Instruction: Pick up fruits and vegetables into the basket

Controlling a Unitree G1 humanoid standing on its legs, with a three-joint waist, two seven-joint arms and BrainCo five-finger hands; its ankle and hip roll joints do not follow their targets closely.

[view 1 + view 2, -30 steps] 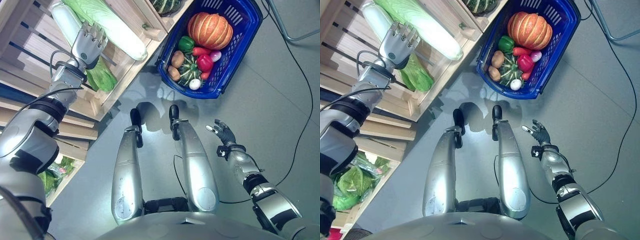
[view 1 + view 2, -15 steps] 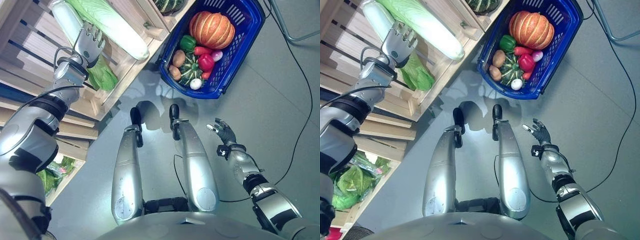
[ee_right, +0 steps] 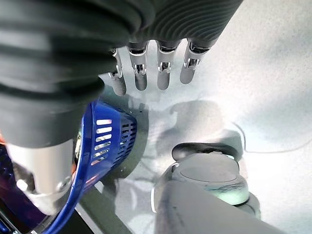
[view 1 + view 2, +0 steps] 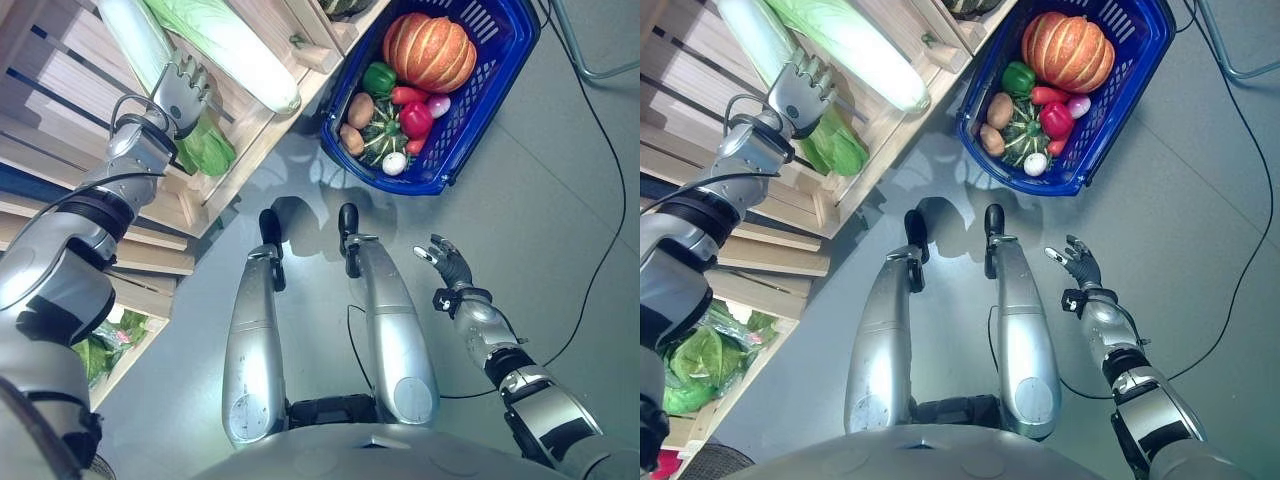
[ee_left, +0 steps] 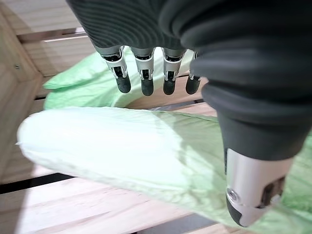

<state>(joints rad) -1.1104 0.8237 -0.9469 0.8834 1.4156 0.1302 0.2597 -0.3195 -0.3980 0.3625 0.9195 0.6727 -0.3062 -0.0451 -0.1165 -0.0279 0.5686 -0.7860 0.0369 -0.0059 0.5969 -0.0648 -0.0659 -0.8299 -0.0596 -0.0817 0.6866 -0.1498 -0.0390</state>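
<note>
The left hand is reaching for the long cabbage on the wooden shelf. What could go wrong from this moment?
The left hand hovers open above the long cabbage, not yet gripping. The cabbage is long and smooth, so a grasp near one end might let it tip or slip. The blue basket already holds a pumpkin and smaller vegetables, so the cabbage may not fit and could roll out.

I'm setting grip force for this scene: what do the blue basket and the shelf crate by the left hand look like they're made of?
The blue basket looks like moulded plastic: glossy, evenly coloured, walls pierced by regular slots. The shelf crate looks like unpainted pale wood: separate slats with visible grain and gaps between them. The left hand hovers open over a long cabbage there.
</note>
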